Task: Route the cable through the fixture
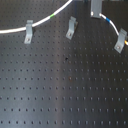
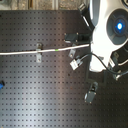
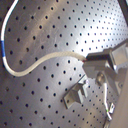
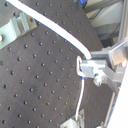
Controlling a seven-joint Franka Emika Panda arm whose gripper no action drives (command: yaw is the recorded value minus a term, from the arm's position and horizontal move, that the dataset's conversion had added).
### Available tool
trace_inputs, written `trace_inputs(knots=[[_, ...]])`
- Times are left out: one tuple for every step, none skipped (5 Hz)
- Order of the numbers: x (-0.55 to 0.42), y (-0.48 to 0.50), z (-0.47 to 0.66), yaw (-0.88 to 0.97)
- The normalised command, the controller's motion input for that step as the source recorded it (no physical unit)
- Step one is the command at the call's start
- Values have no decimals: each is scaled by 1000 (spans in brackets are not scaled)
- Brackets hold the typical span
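The white cable (image 1: 37, 22) runs from the first exterior view's left edge up to my gripper (image 1: 95, 7) at the top. Its green band (image 1: 51, 16) lies between the left clip (image 1: 29, 31) and the middle clip (image 1: 72, 27). The cable crosses the left clip's forked top and passes clear of the middle clip. Beyond the gripper it drops, with the blue band (image 1: 106, 20), to the right clip (image 1: 120, 41). The gripper is shut on the cable in both wrist views (image 3: 93, 64) (image 4: 85, 61). The blue band (image 3: 4, 48) and a clip (image 3: 75, 95) show in the first wrist view.
The black perforated board (image 1: 65, 90) fills both exterior views. In the second exterior view the white arm (image 2: 107, 35) hangs over the board's right side and a small blue object (image 2: 1, 85) sits at the left edge. A clip (image 4: 10, 31) stands beside the cable in the second wrist view.
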Motion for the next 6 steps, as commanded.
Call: trace_inputs(knots=[[-187,-28,649,-9],[-299,14,358,74],[-374,70,140,371],[-335,90,120,451],[-261,102,128,503],[-218,112,193,554]])
